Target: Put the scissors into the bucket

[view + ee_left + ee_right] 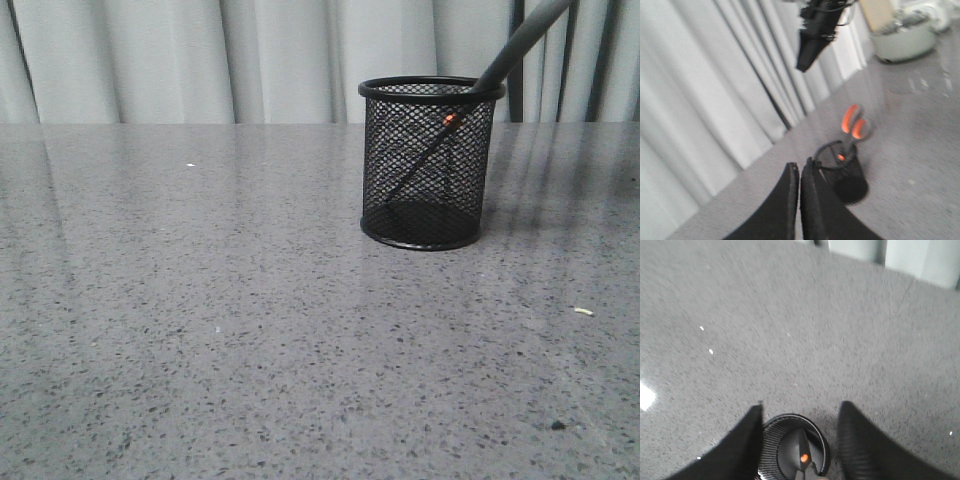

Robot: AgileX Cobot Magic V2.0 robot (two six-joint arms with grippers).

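The black wire-mesh bucket (430,165) stands upright on the grey table, right of centre. The scissors (520,45) stand inside it, blades down, leaning right, with the grey handle sticking out over the rim. The left wrist view shows the bucket (845,172) and the orange-lined scissors loops (854,122) above its rim. My left gripper (799,170) is shut and empty, short of the bucket. My right gripper (801,406) is open and empty, high above the bucket (772,445), with the scissors' blades and orange pivot (803,458) below. It also shows in the left wrist view (812,35).
Pale curtains (250,60) hang behind the table's far edge. A white pot-like appliance (902,35) stands on the table far beyond the bucket. A small pale crumb (584,311) and a dark speck (557,425) lie at the front right.
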